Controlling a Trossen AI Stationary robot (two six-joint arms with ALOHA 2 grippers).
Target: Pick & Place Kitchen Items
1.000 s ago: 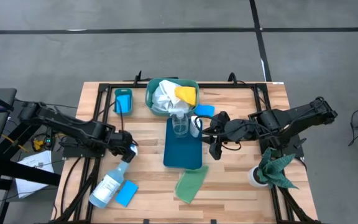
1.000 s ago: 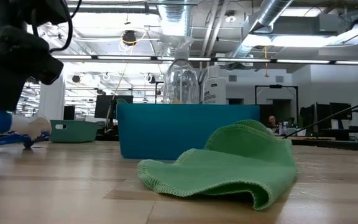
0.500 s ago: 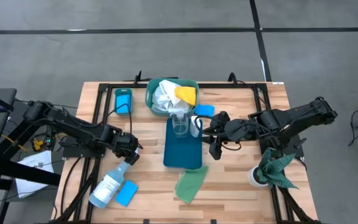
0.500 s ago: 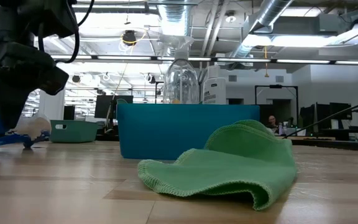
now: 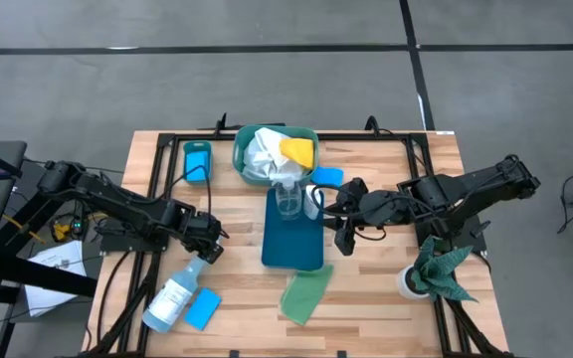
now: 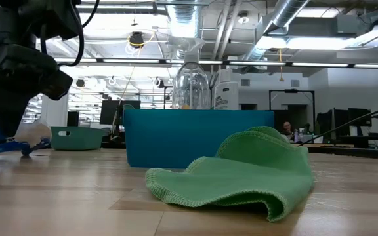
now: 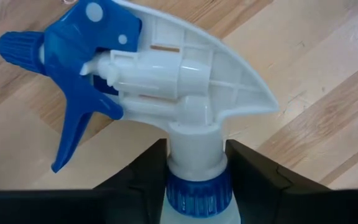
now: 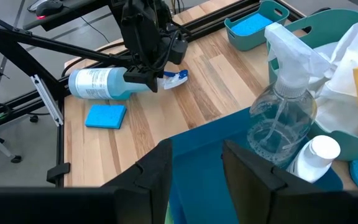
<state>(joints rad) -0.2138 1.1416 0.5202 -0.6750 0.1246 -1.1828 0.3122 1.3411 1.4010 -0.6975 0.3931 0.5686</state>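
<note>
Two spray bottles; three blue sponges; one green cloth

This looks like a robotics lab set in an open-plan office or industrial hall. Beyond the far edge of the wooden tabletop, the low view shows exposed silver ducts, pipes and strip lights on an open ceiling, with rows of desks and monitors and what may be a seated person. From above, the tabletop has a black metal frame on it, above grey concrete floor marked with dark tape lines.
</note>
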